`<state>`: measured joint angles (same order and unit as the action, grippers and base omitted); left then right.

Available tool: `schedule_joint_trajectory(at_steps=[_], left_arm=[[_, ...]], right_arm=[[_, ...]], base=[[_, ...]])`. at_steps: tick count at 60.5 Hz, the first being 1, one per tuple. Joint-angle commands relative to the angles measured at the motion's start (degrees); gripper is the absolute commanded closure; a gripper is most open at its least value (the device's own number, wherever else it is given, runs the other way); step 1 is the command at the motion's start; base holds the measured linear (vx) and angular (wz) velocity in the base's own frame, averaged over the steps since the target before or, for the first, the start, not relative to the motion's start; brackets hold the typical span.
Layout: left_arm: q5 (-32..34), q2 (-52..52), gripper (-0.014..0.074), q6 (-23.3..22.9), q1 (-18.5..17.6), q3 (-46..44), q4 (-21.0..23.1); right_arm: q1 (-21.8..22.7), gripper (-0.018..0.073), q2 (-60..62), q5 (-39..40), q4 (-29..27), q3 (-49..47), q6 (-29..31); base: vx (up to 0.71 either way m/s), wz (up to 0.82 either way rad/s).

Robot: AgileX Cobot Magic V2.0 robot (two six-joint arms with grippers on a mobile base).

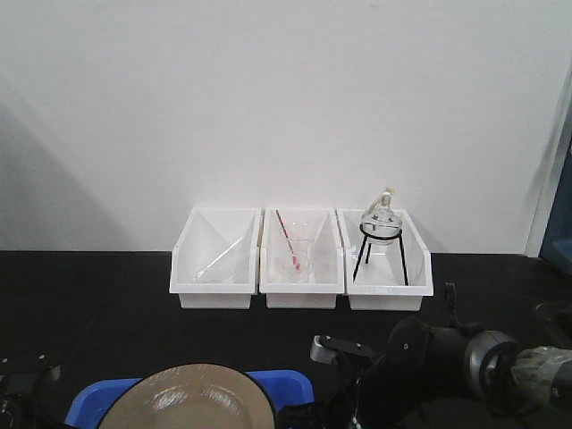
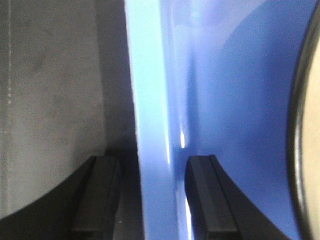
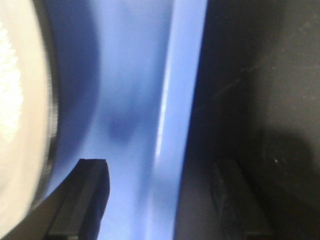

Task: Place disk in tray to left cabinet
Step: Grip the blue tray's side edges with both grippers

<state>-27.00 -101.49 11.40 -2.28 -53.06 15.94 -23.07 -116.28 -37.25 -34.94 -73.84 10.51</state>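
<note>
The disk [image 1: 189,399] rides on two grips: the left gripper [image 2: 152,165] straddles one rim of the tray [image 2: 240,100], whether pinching I cannot tell; the right gripper [image 3: 160,165] straddles the opposite rim, jaws apart; the disk lies inside the tray; an uneven lift could slide it out.

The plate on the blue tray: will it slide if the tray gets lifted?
Probably a little. The disk looks glossy and lies on the smooth tray, so tilting might slide it. It nearly fills the tray, so the rim should catch it.
</note>
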Motion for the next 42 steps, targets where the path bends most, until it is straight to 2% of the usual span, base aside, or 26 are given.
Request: schedule_joint_trajectory(at_steps=[1, 12, 20, 27, 42], left_arm=[[1.83, 1.89, 0.0153, 0.01, 0.1, -1.55, 2.79], [1.64, 0.9, 0.0153, 0.01, 0.1, -1.55, 3.66], [1.54, 0.29, 0.0169, 0.01, 0.03, -1.55, 5.91], [0.98, 0.23, 0.0246, 0.01, -0.44, -1.55, 6.37], [-2.04, 0.34, 0.0516, 0.01, -0.55, -1.55, 7.26]], right_arm=[[-0.03, 0.0058, 1.67, 0.86, -0.64, -1.47, 0.48], [-0.03, 0.0062, 0.97, 0.89, -1.35, -1.47, 2.66], [-0.03, 0.0107, 0.97, 0.51, -2.02, -1.47, 3.46], [-0.03, 0.0188, 0.97, -1.19, -2.03, -1.47, 2.99], [-0.03, 0.0445, 1.18, -3.95, -5.56, -1.47, 2.82]], base=[[0.0, 0.0], [0.0, 0.0], [0.0, 0.0], [0.0, 0.0], [0.0, 0.0]])
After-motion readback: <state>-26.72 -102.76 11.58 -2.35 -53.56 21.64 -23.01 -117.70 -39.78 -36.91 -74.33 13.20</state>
